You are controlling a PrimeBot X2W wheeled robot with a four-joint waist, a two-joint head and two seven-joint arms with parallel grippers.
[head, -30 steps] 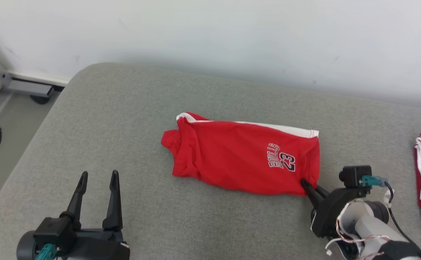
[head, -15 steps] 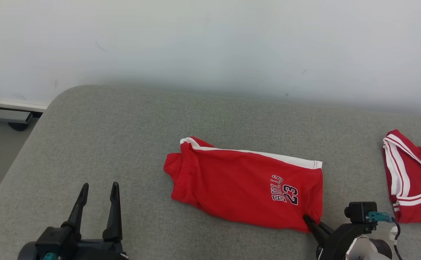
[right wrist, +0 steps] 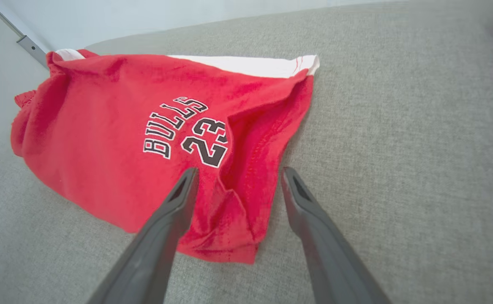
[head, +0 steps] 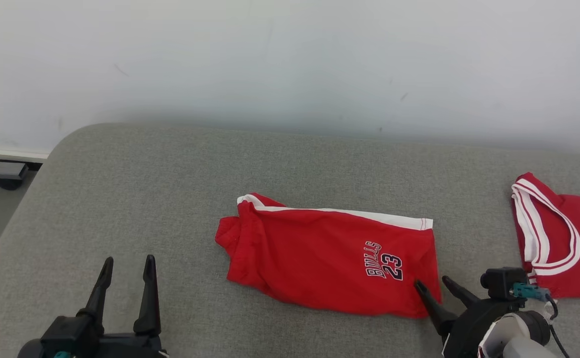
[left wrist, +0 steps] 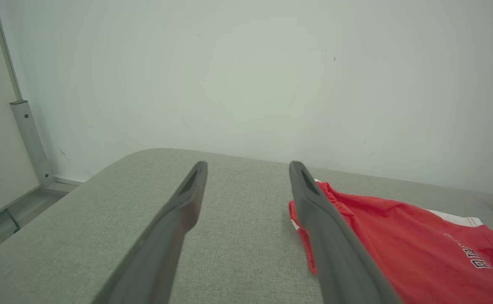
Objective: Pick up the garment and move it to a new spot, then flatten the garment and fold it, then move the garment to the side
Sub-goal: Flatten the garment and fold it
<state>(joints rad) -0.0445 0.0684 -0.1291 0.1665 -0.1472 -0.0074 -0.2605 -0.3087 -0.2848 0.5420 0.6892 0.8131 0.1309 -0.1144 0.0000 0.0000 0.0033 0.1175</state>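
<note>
Garment [head: 329,263]: red shorts, "BULLS 23" print [head: 384,259] facing up, white band [head: 349,215] along the far edge. It lies about mid-surface as a flat-ish oblong that looks folded over, with its left end bunched and lumpy. The near right corner is rumpled with loose layers. The grey fabric-covered surface [head: 135,189] is under it.

Right hand [head: 430,281] is at that near right corner, fingers spread wide. In the right wrist view one finger is over red cloth and the other over bare surface, nothing pinched. Left hand [head: 128,258] is well apart to the left, raised above the surface, fingers also wide, holding nothing. A second red garment [head: 553,238] with white striped trim sits at the far right, apart from the shorts. Plain pale wall [head: 290,59] behind.

Handling, as a judgement: thin knit, light, limp, no stiffness. Lifted by one layer it probably opens and the fold is lost. The woven surface likely drags on it, so sliding would bunch it. Best hold is a pinch through all layers at the short ends, right hem corner plus the bunched left end, then lift level. Fold looks done, and the move to the side looks still to do.
</note>
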